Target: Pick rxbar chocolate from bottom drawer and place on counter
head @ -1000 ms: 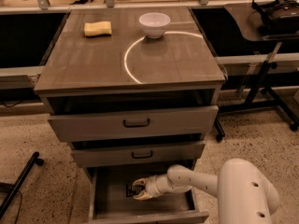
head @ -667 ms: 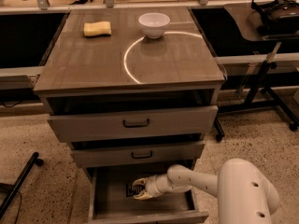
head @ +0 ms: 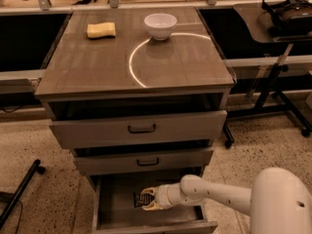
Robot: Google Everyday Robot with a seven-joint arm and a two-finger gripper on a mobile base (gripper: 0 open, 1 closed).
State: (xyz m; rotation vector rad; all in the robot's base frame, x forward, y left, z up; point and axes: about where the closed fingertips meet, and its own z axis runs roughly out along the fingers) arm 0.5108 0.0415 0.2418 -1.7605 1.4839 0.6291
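Observation:
The bottom drawer [head: 117, 199] of the cabinet stands pulled open. A small black wrapper with pale lettering, the rxbar chocolate [head: 139, 199], lies inside it. My gripper [head: 147, 199] reaches into the drawer from the right, its pale fingers around the bar's right end; most of the bar is in view. The counter [head: 97, 67] above is a glossy grey-brown top with a thin white arc.
A yellow sponge [head: 101, 29] and a white bowl [head: 160, 25] sit at the back of the counter. The two upper drawers [head: 141, 129] with black handles are partly open above the arm. A black stand with a bag [head: 287, 13] is at the right.

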